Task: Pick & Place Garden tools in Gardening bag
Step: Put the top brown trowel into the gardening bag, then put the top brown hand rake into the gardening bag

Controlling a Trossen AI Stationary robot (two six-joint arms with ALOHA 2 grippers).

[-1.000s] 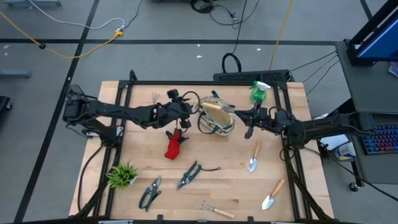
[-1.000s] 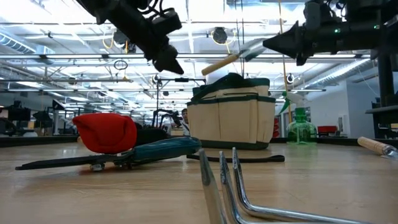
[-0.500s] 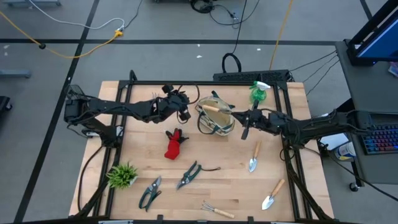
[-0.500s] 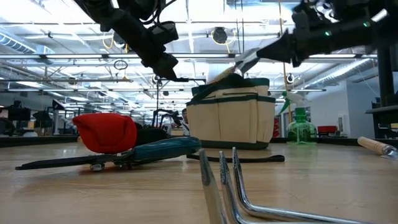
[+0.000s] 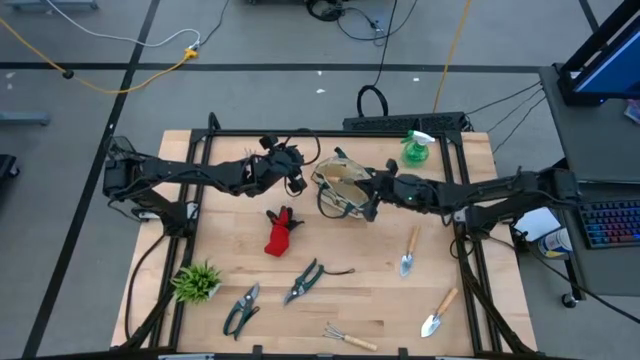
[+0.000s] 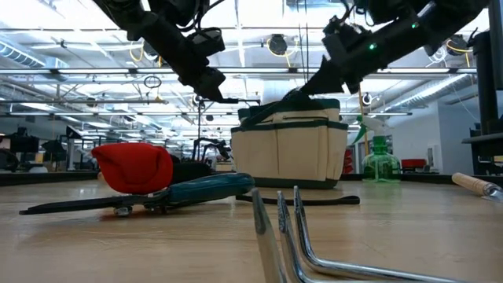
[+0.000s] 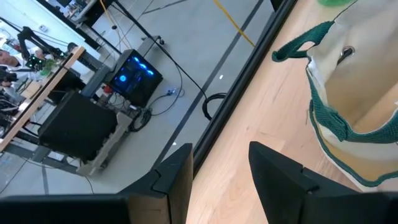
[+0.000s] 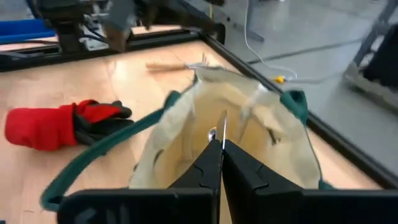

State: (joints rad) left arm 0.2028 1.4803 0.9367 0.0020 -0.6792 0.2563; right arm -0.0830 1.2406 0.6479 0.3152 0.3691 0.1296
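Observation:
The cream gardening bag (image 5: 345, 195) with green trim stands upright on its base at the table's far middle. My right gripper (image 5: 367, 207) is shut, and its tips are at the bag's open mouth (image 8: 249, 118). My left gripper (image 5: 297, 182) hangs open in the air just left of the bag, with nothing between its fingers (image 7: 180, 177). On the table lie a red glove (image 5: 280, 235), two pruning shears (image 5: 303, 282) (image 5: 241, 308), two trowels (image 5: 408, 250) (image 5: 438, 312) and a hand rake (image 5: 350, 338). A green spray bottle (image 5: 415, 148) stands at the far right. My right gripper slants down from the table's right with its shut fingertips (image 6: 305, 93) at the bag's top rim, pointing into the mouth (image 8: 214, 127). Whether they touch the rim or something inside the bag, I cannot tell.
A spiky green plant tuft (image 5: 197, 282) stands near the left front. Another small rake (image 5: 250, 157) lies at the far edge behind my left arm. A rake's metal prongs (image 6: 291, 236) fill the near foreground of the low view. Bare wood lies between the glove and the trowels.
My right gripper has swung toward the table's left, tipped and reached the bag's mouth. The wooden handle of the trowel that my right gripper held above the bag no longer shows above its rim. My left gripper drew back a little from the bag toward the far edge, then kept still.

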